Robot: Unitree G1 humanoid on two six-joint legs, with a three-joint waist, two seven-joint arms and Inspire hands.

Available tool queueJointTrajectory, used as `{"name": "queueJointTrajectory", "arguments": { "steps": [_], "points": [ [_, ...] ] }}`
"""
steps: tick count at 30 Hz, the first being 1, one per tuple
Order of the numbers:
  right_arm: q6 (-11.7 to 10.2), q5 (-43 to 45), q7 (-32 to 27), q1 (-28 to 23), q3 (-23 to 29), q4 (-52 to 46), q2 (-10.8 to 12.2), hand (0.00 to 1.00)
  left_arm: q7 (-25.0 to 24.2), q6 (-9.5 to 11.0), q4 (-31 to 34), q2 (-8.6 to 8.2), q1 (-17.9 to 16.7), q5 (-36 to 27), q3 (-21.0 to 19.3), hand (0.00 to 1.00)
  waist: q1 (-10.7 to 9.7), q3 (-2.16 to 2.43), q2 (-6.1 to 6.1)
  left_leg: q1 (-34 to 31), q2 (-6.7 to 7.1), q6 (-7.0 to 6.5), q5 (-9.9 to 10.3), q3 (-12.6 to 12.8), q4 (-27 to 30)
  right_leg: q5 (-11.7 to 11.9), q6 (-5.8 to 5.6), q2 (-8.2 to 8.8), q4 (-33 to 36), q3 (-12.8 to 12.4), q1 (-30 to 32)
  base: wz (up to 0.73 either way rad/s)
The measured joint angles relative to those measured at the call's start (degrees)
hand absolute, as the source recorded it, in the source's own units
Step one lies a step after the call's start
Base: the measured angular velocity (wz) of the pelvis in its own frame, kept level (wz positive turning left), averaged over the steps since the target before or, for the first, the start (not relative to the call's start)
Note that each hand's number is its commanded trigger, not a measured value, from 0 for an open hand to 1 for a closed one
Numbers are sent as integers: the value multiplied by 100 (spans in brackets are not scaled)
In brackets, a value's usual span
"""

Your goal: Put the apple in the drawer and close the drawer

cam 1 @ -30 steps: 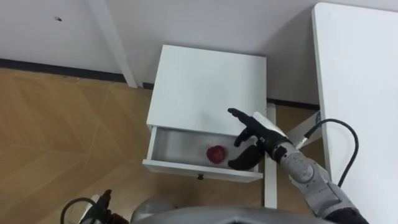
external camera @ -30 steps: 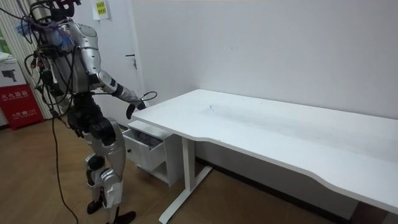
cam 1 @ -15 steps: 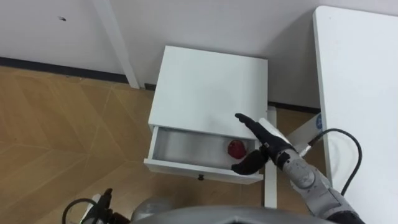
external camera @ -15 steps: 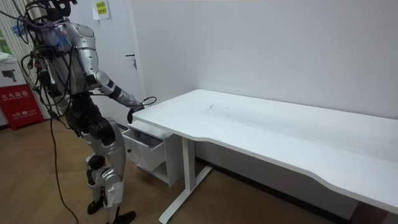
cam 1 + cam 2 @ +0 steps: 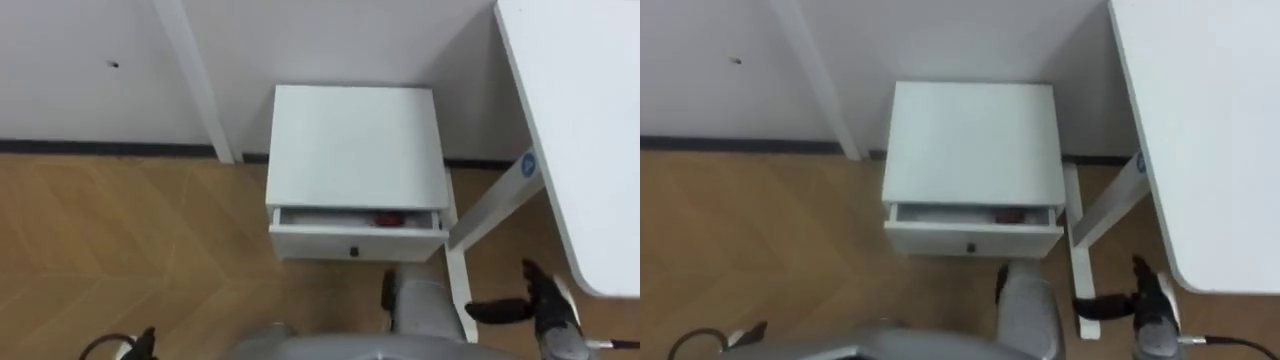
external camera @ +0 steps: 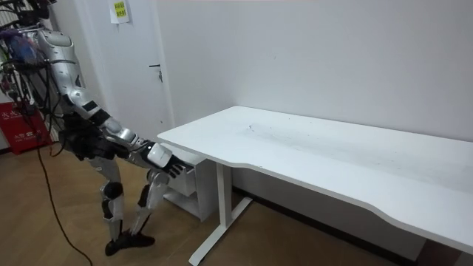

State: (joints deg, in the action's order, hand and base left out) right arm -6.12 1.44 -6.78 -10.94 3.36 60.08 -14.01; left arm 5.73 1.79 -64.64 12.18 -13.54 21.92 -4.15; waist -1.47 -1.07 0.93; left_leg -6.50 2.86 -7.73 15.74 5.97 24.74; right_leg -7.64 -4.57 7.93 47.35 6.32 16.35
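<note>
The white cabinet [image 5: 355, 150] stands against the wall, left of the desk. Its drawer [image 5: 355, 241] stands out by a narrow gap. In that gap, right of the middle, a red sliver of the apple [image 5: 388, 220] shows. My right hand [image 5: 541, 301] is low at the lower right, under the desk's edge and apart from the drawer front, with fingers straight and thumb pointing left. In the room view the right hand [image 6: 162, 158] is spread open in front of the cabinet [image 6: 181, 185], and I stand leaning back on bent knees. A dark bit of my left hand [image 5: 147, 340] sits at the bottom edge.
The white desk [image 5: 580, 120] runs along the right, and its leg [image 5: 492, 208] slants down beside the cabinet. A white post [image 5: 195, 80] leans against the wall left of the cabinet. Wooden floor [image 5: 120, 250] lies to the left and in front.
I have bent down and back, and the eye views have shifted with me. My right hand has come out of the drawer and dropped to the lower right. The drawer's gap is narrower.
</note>
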Motion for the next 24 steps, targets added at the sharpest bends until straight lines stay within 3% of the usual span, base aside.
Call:
{"name": "queueJointTrajectory", "arguments": {
  "steps": [2,3,5,6,9,10,11,18,24],
  "points": [
    [46,-3,-1,-39,-16,42,68,0,40,-35,17,17,0,-19,-30,0,65,53,-112,-20,88,127,-82,36,-163,-204,-28,-119,-1224,-21,-560,-13],
    [46,-6,0,-25,-94,118,102,0,91,-55,21,22,13,-93,-31,0,127,88,-187,21,99,201,-132,80,-293,-275,46,-188,-1937,-11,-910,-19],
    [44,0,15,3,-221,268,173,0,172,-56,62,26,34,-114,-43,0,192,145,-301,120,93,285,-182,83,-462,-244,88,-288,-2802,95,-1367,-10],
    [31,-3,36,80,-220,394,234,0,265,-52,56,8,50,-114,-42,0,199,140,-364,176,76,297,-194,69,-530,-215,127,-337,-3197,183,-1588,0],
    [-16,-2,40,219,-216,547,308,0,283,-39,50,-30,98,-117,-20,0,167,144,-429,264,-16,253,-212,23,-593,-102,208,-471,-3555,242,-1789,1],
    [-50,-2,47,264,-215,624,328,0,288,-40,49,-34,133,-118,-17,0,177,121,-466,315,-43,141,-267,4,-650,-89,231,-518,-3599,245,-1855,0],
    [-50,-3,41,298,-206,662,317,0,288,-40,47,-64,152,-118,-11,0,177,123,-454,333,-74,138,-273,4,-688,-81,246,-551,-3619,236,-1868,0],
    [-50,6,68,323,-210,661,318,0,342,-31,54,-99,310,-139,-19,0,172,60,-264,498,-110,236,-313,17,-1009,-71,281,-611,-3787,218,-1944,-3],
    [-23,-11,285,309,-208,726,333,0,376,16,58,-131,306,-164,-28,0,153,53,-252,696,-112,265,-356,25,-1221,-100,305,-600,-3784,215,-2053,-1]
  ]
}}
